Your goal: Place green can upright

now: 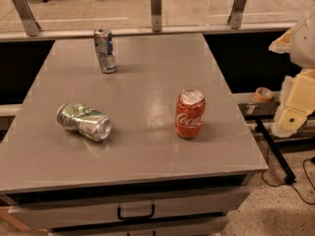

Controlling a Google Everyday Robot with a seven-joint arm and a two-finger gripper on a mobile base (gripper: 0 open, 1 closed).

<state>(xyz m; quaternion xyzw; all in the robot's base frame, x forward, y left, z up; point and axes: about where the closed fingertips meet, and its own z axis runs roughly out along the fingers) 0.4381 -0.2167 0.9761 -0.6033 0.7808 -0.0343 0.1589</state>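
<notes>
The green can (83, 121) lies on its side on the left part of the grey table (147, 82), its silver end facing front right. It is pale green and silver with white swirls. My gripper (291, 113) is a cream-coloured part at the far right edge of the view, off the table's right side and well away from the can. It holds nothing that I can see.
A red Coca-Cola can (190, 114) stands upright right of centre. A crushed silver-and-blue can (105, 50) stands at the back left. A glass railing with metal posts (156, 9) runs behind the table. A tape roll (264, 94) sits on a ledge at right. Drawers (135, 212) are below the front edge.
</notes>
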